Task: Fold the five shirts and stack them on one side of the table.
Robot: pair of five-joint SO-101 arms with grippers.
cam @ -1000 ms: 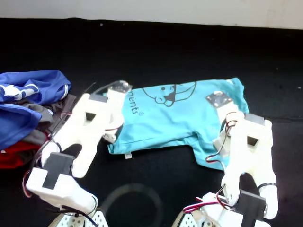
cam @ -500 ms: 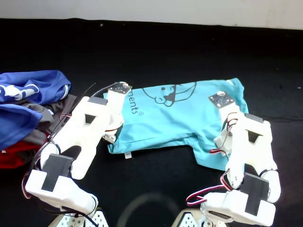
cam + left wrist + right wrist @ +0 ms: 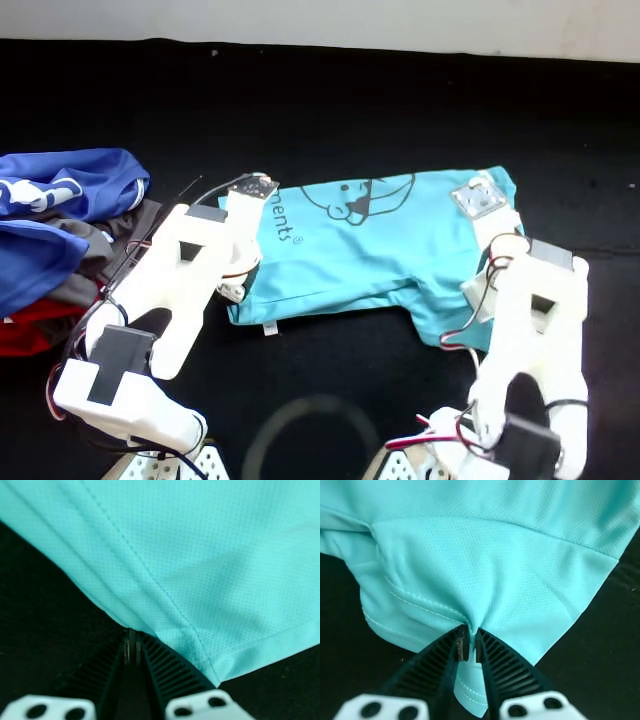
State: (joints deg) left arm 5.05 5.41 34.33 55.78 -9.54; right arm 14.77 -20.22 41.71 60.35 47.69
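1. Right-arm displacement: in the high view the wrist has shifted toward 1 o'clock, and its jaws have just closed on the 3 o'clock end of the teal shirt. The left arm has held its station over the last half second.
2. Shirt position: it lies near the centre of the table, print side up. Its long axis runs from 9 o'clock to 3 o'clock.
3. Left gripper: the jaws are together and pinch the hem at the shirt's 9 o'clock edge. The cloth fans away from the tips toward 12 o'clock in the wrist picture.
4. Right gripper: the jaws are clamped on a gathered pucker at the shirt's 3 o'clock end. A small tab of fabric hangs back between them.
5. Governing relation: each arm holds the end nearer to it, and the shirt's long axis joins the two grippers. The cloth between them is creased along its 6 o'clock edge, which suggests it is slack.
6. Judgement: the next move probably requires the right gripper to open and grip again while the left stays still.
7. Remaining work: a pile of unfolded shirts sits at the table's 9 o'clock side.
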